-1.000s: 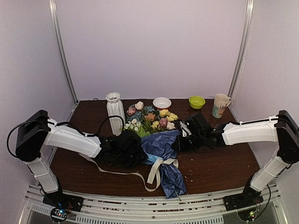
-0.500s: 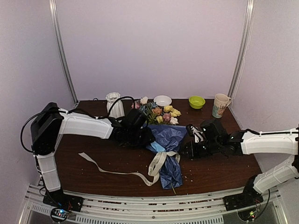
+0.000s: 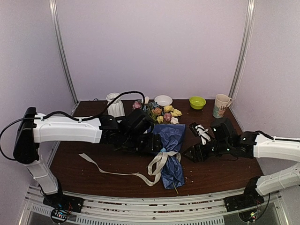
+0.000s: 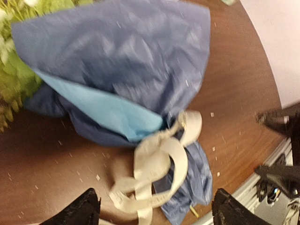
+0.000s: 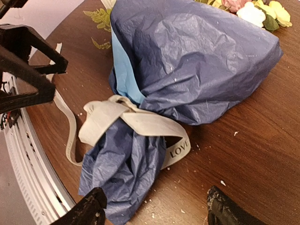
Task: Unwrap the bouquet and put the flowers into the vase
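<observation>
The bouquet lies on the table, wrapped in dark and light blue paper and tied with a cream ribbon. Its flowers point toward the back wall. My left gripper hovers at the wrap's left side, open, its fingers spread on either side of the ribbon knot and touching nothing. My right gripper is open just right of the tied neck, with the paper tail between its fingertips and not gripped. The white ribbed vase stands at the back left, partly behind the left arm's cable.
A white bowl, a green bowl and a patterned mug stand along the back edge. A loose ribbon tail trails left across the table. Small paper crumbs dot the wood.
The left arm has swung right and down over the wrap and its jaws have spread wider. The right gripper has opened, releasing the paper, and drawn back to the right. The bouquet has shifted slightly.
</observation>
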Controlling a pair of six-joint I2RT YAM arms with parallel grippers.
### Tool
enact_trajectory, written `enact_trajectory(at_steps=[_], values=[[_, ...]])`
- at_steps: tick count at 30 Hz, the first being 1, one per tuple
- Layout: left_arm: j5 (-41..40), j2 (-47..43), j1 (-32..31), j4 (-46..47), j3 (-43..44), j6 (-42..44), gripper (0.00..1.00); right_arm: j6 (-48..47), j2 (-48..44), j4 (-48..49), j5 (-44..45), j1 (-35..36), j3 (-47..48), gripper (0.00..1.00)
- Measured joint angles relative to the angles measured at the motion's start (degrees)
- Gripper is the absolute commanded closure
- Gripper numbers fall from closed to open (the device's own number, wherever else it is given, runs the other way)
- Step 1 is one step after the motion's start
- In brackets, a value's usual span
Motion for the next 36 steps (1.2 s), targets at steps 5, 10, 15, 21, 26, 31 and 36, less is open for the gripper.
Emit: enact_trajectory(at_steps=[5,10,15,21,26,31,36], values=[[-0.04,0.63,-4.74,-2.14,-0.02,-2.80,0.15,-6.43,-4.02,5.22,3.48,-0.09,-7.96,0.25],[1.22,1.64,-5.75,-0.79,-1.44,-7.10,0.17,-6.75,-2.10,10.58,5.51,-1.01,-9.66,0.31],[2.54,2.49,-5.75,0.68,-2.82,-10.01,0.20,-6.32,2.82,14.38,4.90,-1.03,-9.51,0.33],[4.87,4.94,-5.75,3.50,-2.82,-11.04,0.23,-2.38,7.80,19.78,3.43,-1.92,-9.57,0.34],[5.64,6.19,-5.75,3.61,-2.82,-11.58,0.25,-0.17,12.15,24.57,2.21,-3.17,-9.53,0.35],[4.17,5.66,-5.70,2.10,-2.75,-12.46,0.23,0.81,17.88,26.36,1.27,-3.65,-8.07,0.37],[2.84,1.44,-4.26,0.39,-2.78,-14.56,0.21,0.98,21.86,28.39,0.24,-3.91,-6.21,0.42]])
